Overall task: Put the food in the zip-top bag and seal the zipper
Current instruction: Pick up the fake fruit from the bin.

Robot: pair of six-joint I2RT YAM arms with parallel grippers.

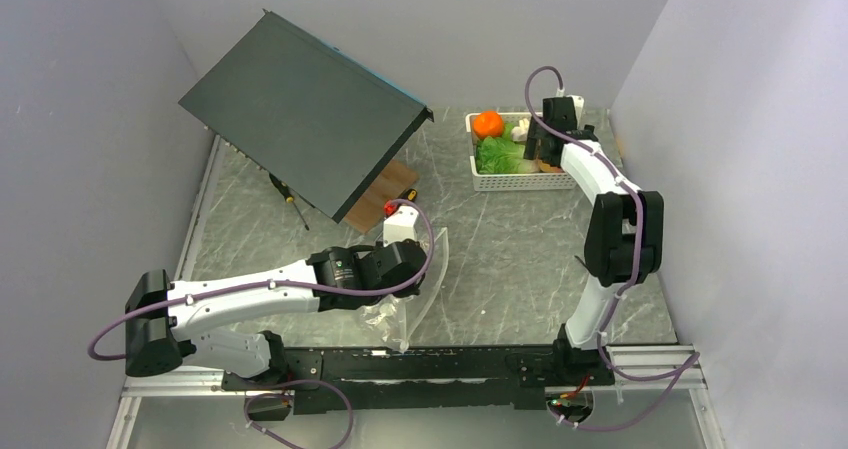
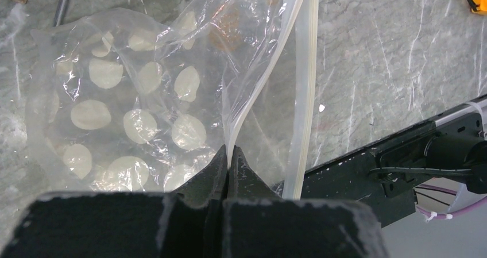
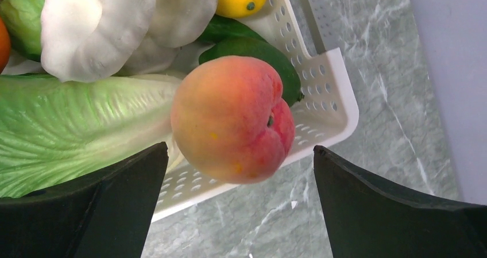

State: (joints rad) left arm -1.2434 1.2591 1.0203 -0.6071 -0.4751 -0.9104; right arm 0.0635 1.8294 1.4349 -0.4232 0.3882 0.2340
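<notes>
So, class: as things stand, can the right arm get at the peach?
Probably yes. The right gripper hangs open with a finger on each side of the peach, which sits uncovered at the basket's corner. Nothing lies between them.

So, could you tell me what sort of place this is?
Probably a lab robot cell: plain grey walls box in a marble-patterned table, two arms are bolted at its near edge, and a white basket holds toy food.

The food (image 1: 497,153) lies in the basket (image 1: 520,182), behind and right of the zip-top bag (image 1: 398,321).
</notes>
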